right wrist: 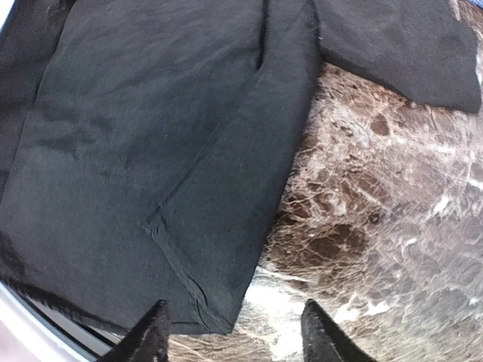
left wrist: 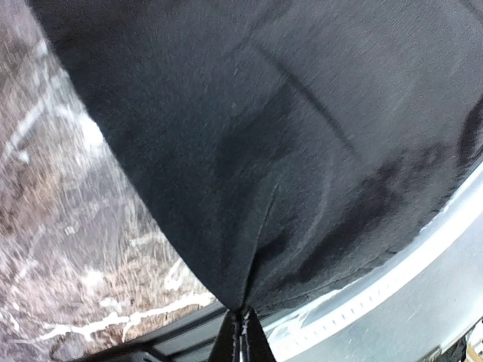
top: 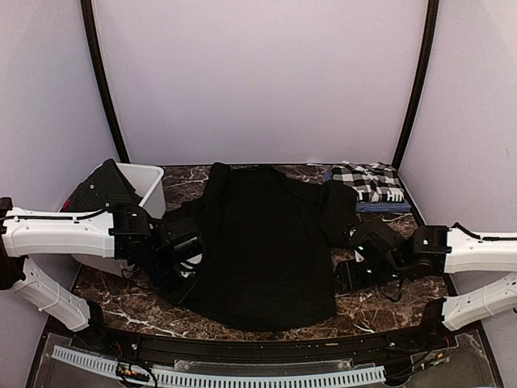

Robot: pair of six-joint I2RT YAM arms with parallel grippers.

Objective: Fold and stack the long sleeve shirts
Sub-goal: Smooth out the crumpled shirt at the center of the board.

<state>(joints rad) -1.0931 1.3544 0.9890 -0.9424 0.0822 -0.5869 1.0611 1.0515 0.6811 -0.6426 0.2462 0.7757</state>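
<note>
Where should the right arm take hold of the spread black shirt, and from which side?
At the near right hem corner of the black shirt, coming from the table on its right. That corner lies flat and free, just ahead of the open right fingers; the left gripper pinches the left side.

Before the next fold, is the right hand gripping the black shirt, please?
No, the right hand stands open above the black shirt's corner.
</note>
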